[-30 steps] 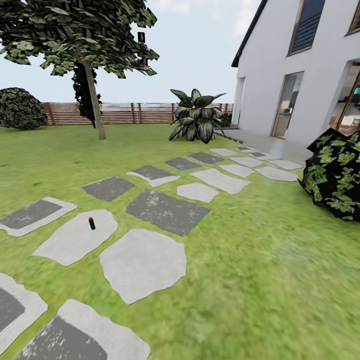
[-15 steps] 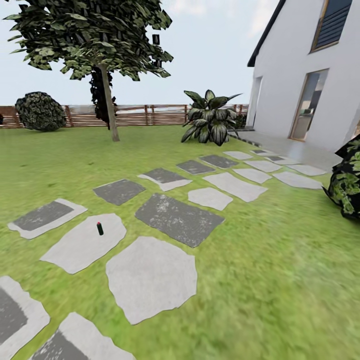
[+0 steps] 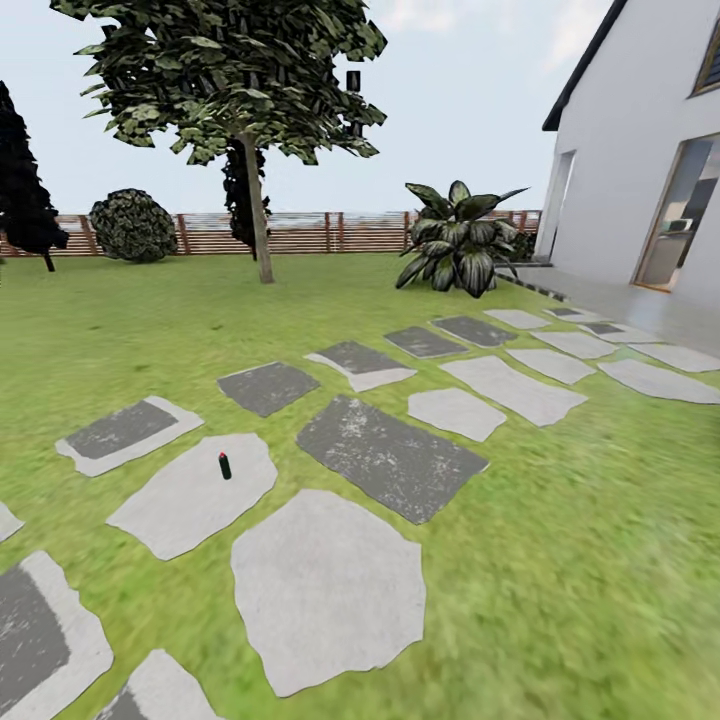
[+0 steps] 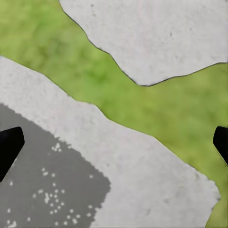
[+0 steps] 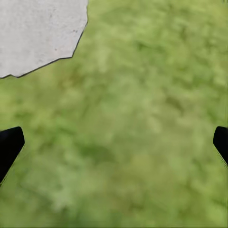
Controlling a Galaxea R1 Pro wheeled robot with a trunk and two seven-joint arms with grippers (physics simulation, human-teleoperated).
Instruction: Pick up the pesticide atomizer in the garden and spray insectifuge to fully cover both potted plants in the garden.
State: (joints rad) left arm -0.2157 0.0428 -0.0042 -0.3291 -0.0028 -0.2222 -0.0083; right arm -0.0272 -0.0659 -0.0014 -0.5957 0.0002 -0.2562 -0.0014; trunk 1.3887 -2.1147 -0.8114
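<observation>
The pesticide atomizer (image 3: 225, 466), a small dark bottle with a red top, stands upright on a pale stepping stone (image 3: 195, 495) at the lower left of the head view. One of the potted plants, the tall broad-leaved one, is in view right of centre. My left gripper (image 4: 115, 145) is open and holds nothing; it hangs over a pale and grey stone with a strip of grass beside it. My right gripper (image 5: 115, 145) is open over plain lawn, with the corner of a stone (image 5: 38, 33) near it. Both sets of black fingertips sit far apart at the frame edges.
Stepping stones (image 3: 390, 455) run across the lawn toward a white house (image 3: 650, 180) on the right. A tree (image 3: 255, 200), a round dark bush (image 3: 133, 226) and a tall broad-leaved plant (image 3: 460, 250) stand before a brown slatted fence (image 3: 330, 232).
The whole head picture has slid to the right and slightly down, so the camera has turned left and come closer. The dark leafy bush at the right edge has left the view.
</observation>
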